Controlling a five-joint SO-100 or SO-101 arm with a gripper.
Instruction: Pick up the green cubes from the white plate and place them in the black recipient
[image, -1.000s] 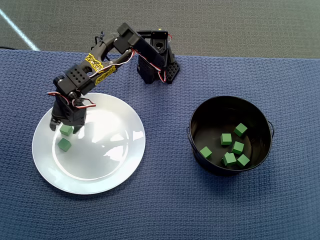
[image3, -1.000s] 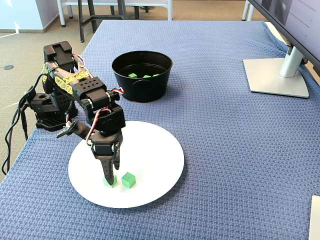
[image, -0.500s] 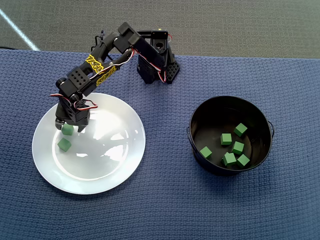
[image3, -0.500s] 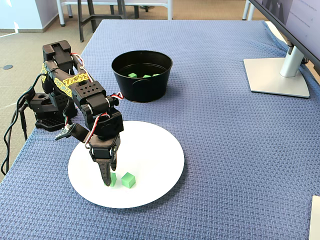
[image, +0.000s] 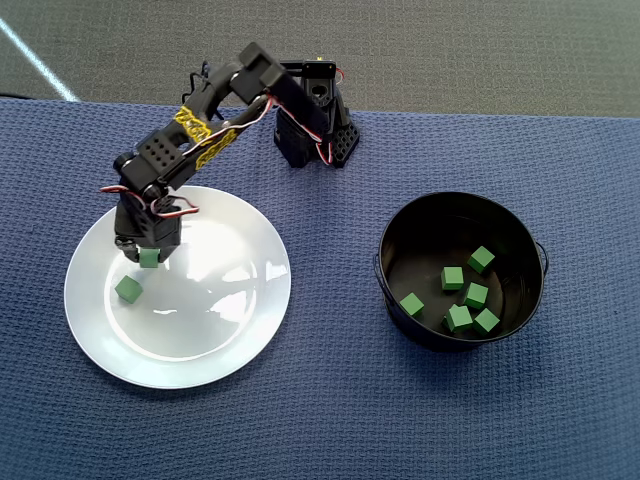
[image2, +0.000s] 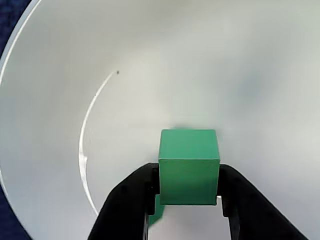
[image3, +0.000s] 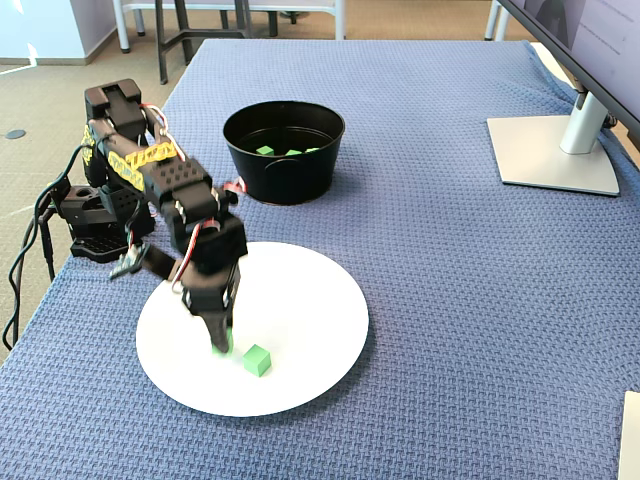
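Note:
My gripper (image: 149, 258) is shut on one green cube (image: 150, 258) and holds it just above the left part of the white plate (image: 225, 325). In the wrist view the green cube (image2: 189, 165) sits squarely between both black fingers (image2: 131, 202), over the plate (image2: 165, 65). A second green cube (image: 128, 289) lies on the plate, a little toward its outer edge. From the fixed view, the gripper (image3: 220, 340) points down next to this loose cube (image3: 257, 360). The black recipient (image: 398, 230) stands to the right and holds several green cubes (image: 453, 278).
The arm's base (image: 315, 125) sits at the far edge of the blue woven cloth (image: 330, 400). In the fixed view a monitor stand (image3: 555, 150) occupies the back right, and cables (image3: 25, 270) hang at the left table edge.
The jaws went from open around the cube to shut on it. The gripper then shifted slightly right in the overhead view. The other cube stayed put.

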